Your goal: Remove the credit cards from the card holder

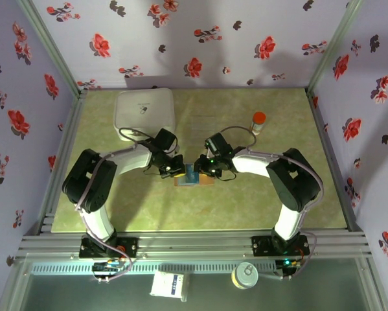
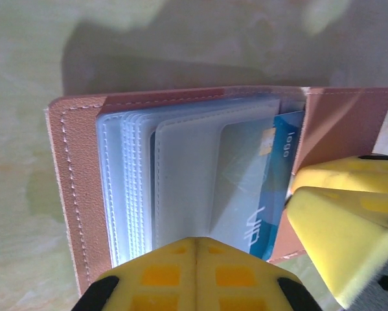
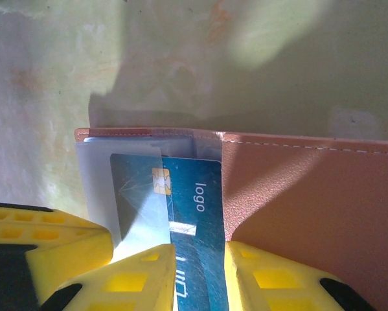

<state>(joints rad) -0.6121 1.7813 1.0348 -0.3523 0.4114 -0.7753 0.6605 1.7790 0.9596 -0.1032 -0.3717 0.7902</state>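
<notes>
The card holder [image 1: 195, 181] lies open at the table's middle: tan leather [image 2: 77, 194] with clear sleeves [image 2: 181, 168]. A blue credit card [image 3: 194, 194] marked "logo" sticks partly out of a sleeve. My right gripper [image 3: 200, 256] is partly open around that card [image 2: 287, 155], one yellow finger on each side. It comes in from the right [image 1: 205, 170]. My left gripper [image 2: 195, 241] has its fingers pressed together on the near edge of a clear sleeve. It reaches in from the left [image 1: 174, 170]. Any other cards are hidden in the sleeves.
A white rounded box [image 1: 145, 109] stands at the back left. A small bottle with a red cap [image 1: 258, 122] stands at the back right. Flowered walls close in three sides. A white packet [image 1: 170, 284] and a round tin [image 1: 247, 275] lie below the table's near edge.
</notes>
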